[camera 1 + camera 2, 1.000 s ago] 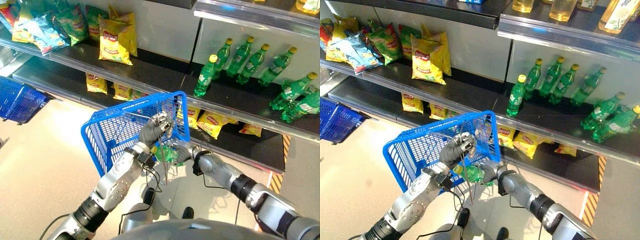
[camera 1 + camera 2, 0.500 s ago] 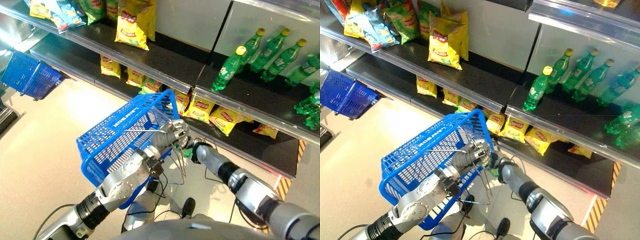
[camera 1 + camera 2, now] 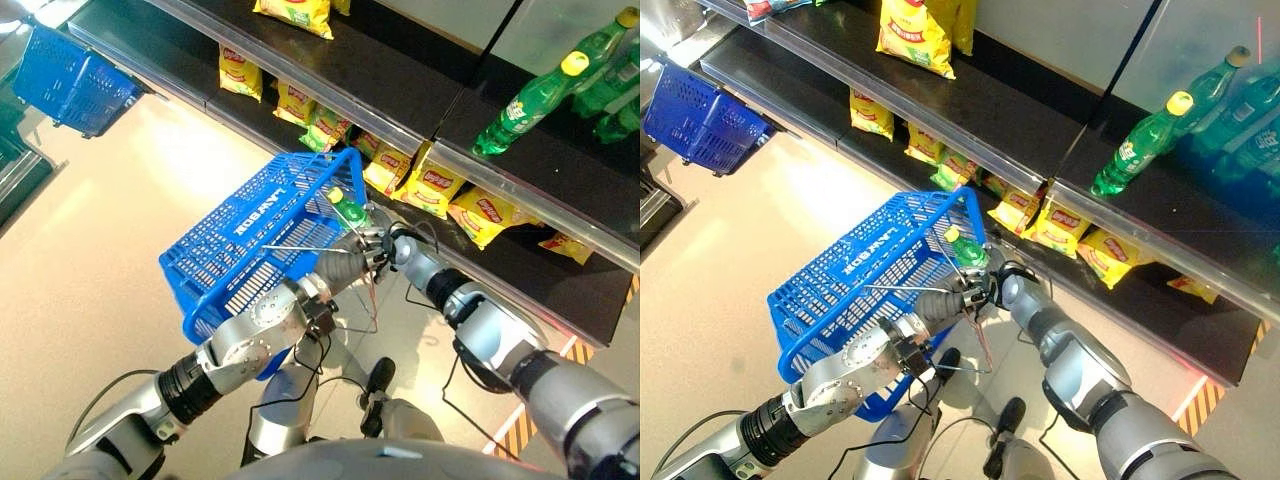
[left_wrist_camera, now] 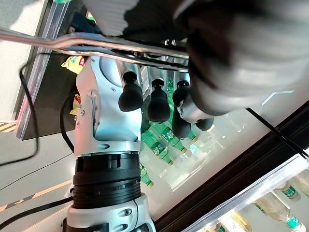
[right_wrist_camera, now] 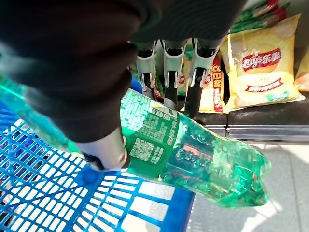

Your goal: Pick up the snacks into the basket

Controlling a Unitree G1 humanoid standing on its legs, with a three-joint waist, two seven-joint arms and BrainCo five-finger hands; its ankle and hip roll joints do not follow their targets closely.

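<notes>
So the right robot hand [image 3: 1002, 287] has its fingers and thumb wrapped round a green plastic bottle [image 5: 193, 150], gripping it round the label part. In the right wrist view you can see the fingers [image 5: 166, 77] on the far side of the bottle and the thumb clamped on the near side, bottle lying tilted across the palm. From the head views the yellow cap end [image 3: 952, 233] pokes over the rim of the blue basket [image 3: 260, 235], so the bottle is right at the basket's edge, partly over the inside, but not let go of.

The left robot hand [image 3: 345, 265] is just beside the right one, nearly touching it, fingers curled round the basket's wire handle [image 4: 96, 46]. The left wrist view shows the metal bar running across with the dark fingertips [image 4: 130, 99] hooked under it. The basket hangs tilted from that hand, open side facing the right hand.

Past both hands there's the lower shelf [image 3: 1140, 290] with yellow snack bags [image 3: 1060, 228] lying in a row, plus a few green bags [image 3: 325, 125]. Upper shelf [image 3: 400, 85] has more green bottles [image 3: 525, 100] and a big yellow bag [image 3: 915, 30]. A second blue basket [image 3: 70, 80] sits on the floor [image 3: 90, 250], well off to the left hand's side.
</notes>
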